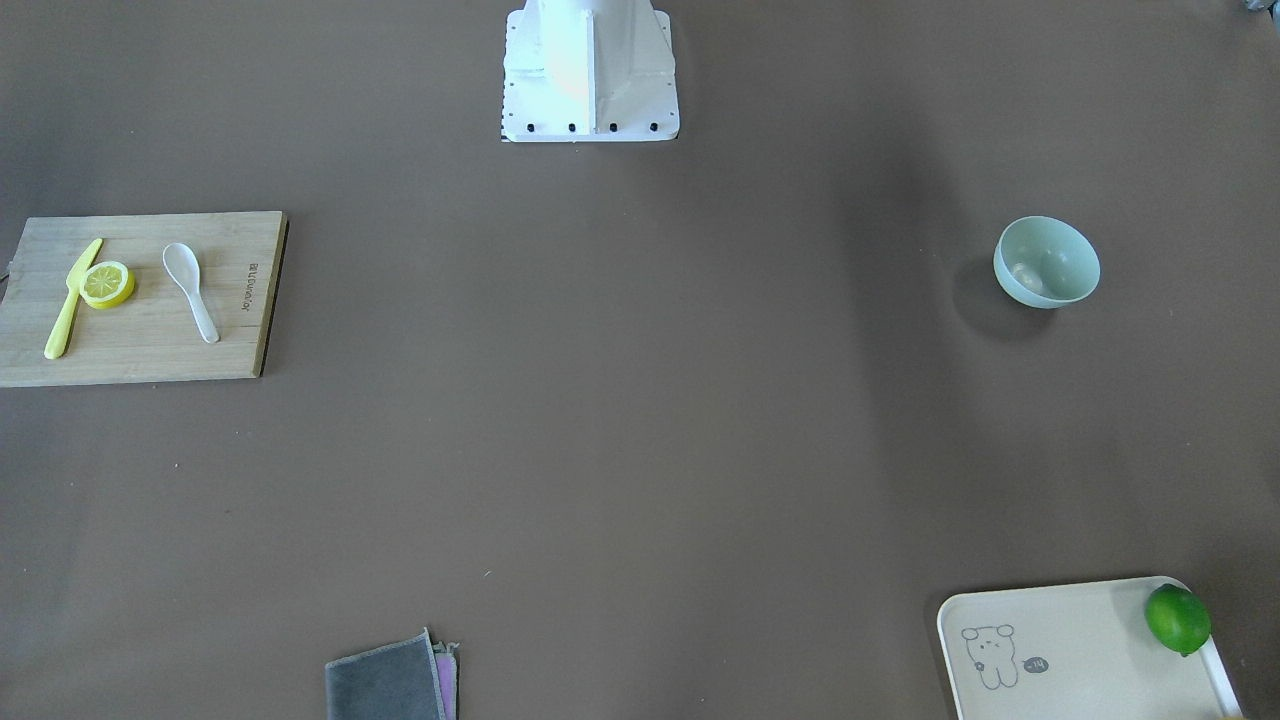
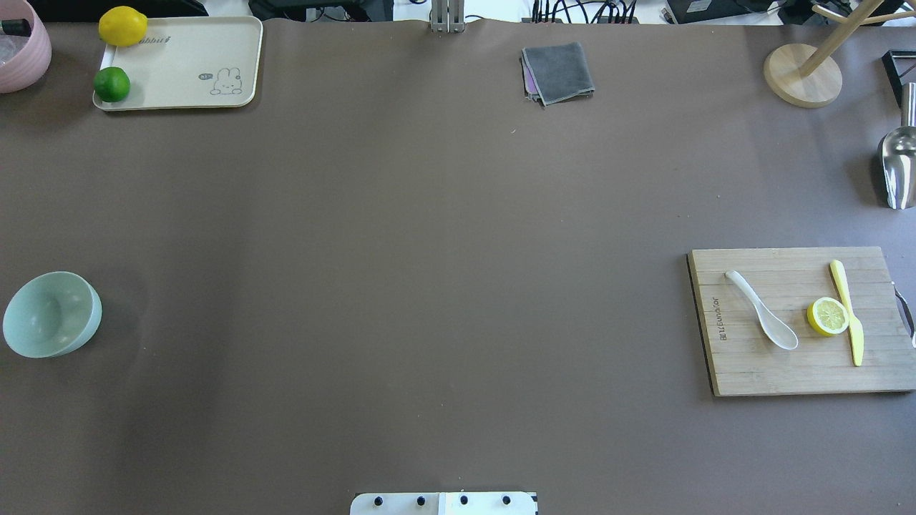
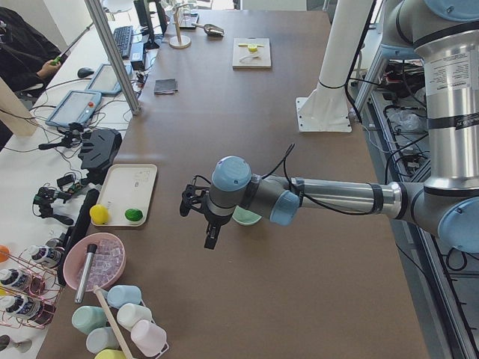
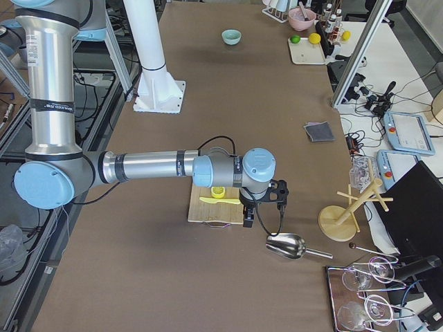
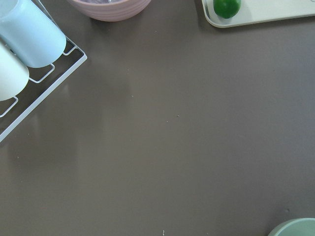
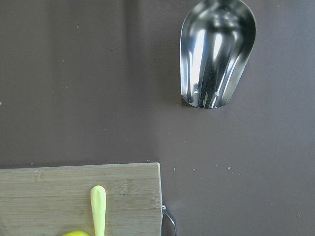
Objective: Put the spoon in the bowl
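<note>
The white spoon (image 1: 190, 290) lies on a wooden cutting board (image 1: 140, 350), scoop toward the robot's base; it also shows in the overhead view (image 2: 762, 320). The mint-green bowl (image 1: 1046, 262) stands alone on the other side of the table (image 2: 51, 315). Its rim shows in the left wrist view (image 5: 295, 228). The left gripper (image 3: 209, 238) hangs above the table next to the bowl (image 3: 245, 218). The right gripper (image 4: 248, 220) hangs over the board's outer end. Both show only in the side views, so I cannot tell whether they are open or shut.
A yellow knife (image 2: 848, 315) and a lemon half (image 2: 828, 316) lie on the board beside the spoon. A steel scoop (image 6: 218, 54) lies past the board. A cream tray (image 2: 186, 86) holds a lime and a lemon. A grey cloth (image 2: 558, 71) lies at the far edge.
</note>
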`<state>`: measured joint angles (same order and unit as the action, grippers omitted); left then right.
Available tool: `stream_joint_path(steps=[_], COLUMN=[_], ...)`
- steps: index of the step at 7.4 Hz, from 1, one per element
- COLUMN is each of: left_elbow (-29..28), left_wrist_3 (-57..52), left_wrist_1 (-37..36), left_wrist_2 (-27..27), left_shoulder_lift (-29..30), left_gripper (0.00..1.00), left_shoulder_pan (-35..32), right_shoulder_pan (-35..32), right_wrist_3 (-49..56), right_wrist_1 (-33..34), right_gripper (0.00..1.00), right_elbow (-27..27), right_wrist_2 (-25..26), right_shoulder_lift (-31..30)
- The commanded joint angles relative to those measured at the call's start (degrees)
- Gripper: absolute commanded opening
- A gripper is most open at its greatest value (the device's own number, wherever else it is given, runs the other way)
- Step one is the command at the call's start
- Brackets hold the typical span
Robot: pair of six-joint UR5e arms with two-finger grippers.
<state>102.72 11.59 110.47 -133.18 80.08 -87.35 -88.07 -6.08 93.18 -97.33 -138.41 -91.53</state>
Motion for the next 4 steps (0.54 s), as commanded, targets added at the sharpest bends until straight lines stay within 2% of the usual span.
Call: stream_joint_path(steps=[1, 2, 3, 4], left_elbow=[0.37, -0.06, -0.33, -0.94], left_wrist_3=[0.01, -0.08, 0.01, 0.62], left_wrist_1=[2.71, 5.86, 6.94, 7.12], left_wrist_2=[-0.07, -0.07, -0.50, -3.64], left_shoulder_lift=[0.60, 0.69, 0.26, 0.25], left_gripper=[0.98, 0.98, 0.98, 0.98], left_shoulder_pan=[0.25, 0.95, 3.83, 4.03], right_shoulder_pan=[0.00, 0.52, 3.92, 4.13], right_wrist_3=[0.02, 0.10, -0.42, -0.42], right_wrist_1=[-0.01, -0.01, 0.07, 0.07], right_gripper=[1.00, 1.00, 1.00, 1.00], right_elbow=[-1.10, -1.45, -0.94, -1.11], right_wrist_2=[-0.11, -0.11, 0.42, -0.01], right_shoulder_lift=[0.55, 2.04, 3.97, 4.94])
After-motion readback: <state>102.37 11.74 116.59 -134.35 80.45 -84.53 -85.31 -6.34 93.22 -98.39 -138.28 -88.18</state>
